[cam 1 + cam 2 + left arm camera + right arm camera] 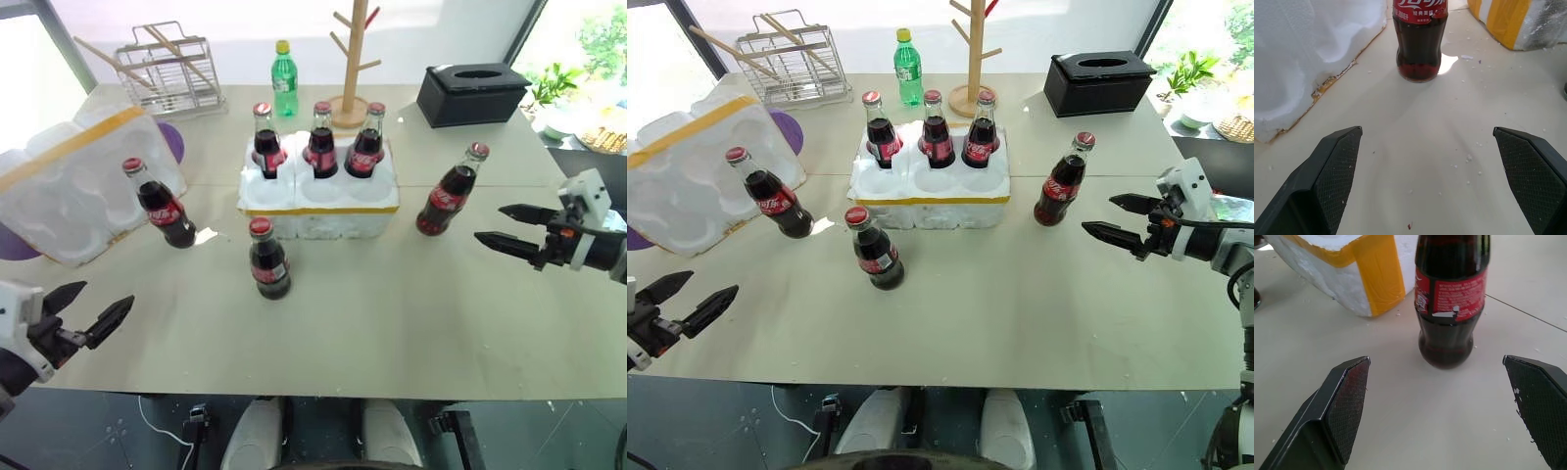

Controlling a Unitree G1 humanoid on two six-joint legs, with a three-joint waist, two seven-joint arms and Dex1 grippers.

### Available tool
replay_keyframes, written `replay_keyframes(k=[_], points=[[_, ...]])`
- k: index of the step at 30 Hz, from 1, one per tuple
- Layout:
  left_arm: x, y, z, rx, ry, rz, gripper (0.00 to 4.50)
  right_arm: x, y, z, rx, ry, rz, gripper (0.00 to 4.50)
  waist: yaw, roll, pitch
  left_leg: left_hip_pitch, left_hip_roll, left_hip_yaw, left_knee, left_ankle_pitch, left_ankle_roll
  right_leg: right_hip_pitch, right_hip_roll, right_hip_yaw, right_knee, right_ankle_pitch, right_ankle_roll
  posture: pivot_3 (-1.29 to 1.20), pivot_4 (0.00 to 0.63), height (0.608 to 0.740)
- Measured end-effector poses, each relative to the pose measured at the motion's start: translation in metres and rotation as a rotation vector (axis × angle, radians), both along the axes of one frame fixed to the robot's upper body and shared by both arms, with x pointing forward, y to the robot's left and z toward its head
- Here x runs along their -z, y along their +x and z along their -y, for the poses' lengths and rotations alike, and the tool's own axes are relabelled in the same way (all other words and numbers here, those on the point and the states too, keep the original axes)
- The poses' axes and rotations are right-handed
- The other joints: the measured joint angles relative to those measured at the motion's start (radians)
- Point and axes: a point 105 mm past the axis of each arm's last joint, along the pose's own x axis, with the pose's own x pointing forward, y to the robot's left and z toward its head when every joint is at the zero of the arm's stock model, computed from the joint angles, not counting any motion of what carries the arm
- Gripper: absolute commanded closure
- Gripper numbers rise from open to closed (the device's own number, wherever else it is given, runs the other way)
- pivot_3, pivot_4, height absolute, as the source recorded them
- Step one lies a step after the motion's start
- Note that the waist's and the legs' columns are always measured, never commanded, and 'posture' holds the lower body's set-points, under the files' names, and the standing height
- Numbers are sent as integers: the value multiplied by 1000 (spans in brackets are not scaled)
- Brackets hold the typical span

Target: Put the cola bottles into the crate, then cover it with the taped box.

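The crate (318, 208), a low white tray with a yellow band, stands mid-table with three cola bottles (320, 145) in its back wells. Three more stand loose on the table: one to its left (162, 208), one in front (267, 260), one to its right (448, 196). The taped box (73, 186) lies tilted at the far left. My left gripper (106, 296) is open near the front left edge, facing the left bottle (1420, 44). Level with the right bottle (1449, 308), my right gripper (490, 223) is open and a short way off.
A green plastic bottle (284, 78), a wooden mug tree (353, 59), a wire rack (167, 64) and a black tissue box (475, 93) line the back of the table. A purple plate (171, 145) sits behind the taped box.
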Motion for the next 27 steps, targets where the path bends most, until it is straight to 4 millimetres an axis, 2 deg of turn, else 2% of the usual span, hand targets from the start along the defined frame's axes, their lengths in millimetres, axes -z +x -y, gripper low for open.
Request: replay_keyframes(k=[10, 27], points=[[-1, 1, -8, -59, 50, 11, 0, -2, 1, -3, -11, -4, 14, 43, -2, 0, 0, 0, 0, 0, 0, 0, 0, 0, 0, 0, 0, 0, 0, 0, 150, 740], [-8, 9, -7, -51, 55, 15, 0, -1, -5, -2, -3, 8, 10, 43, -2, 0, 0, 0, 0, 0, 0, 0, 0, 0, 1, 0, 0, 1, -1, 0, 150, 740]])
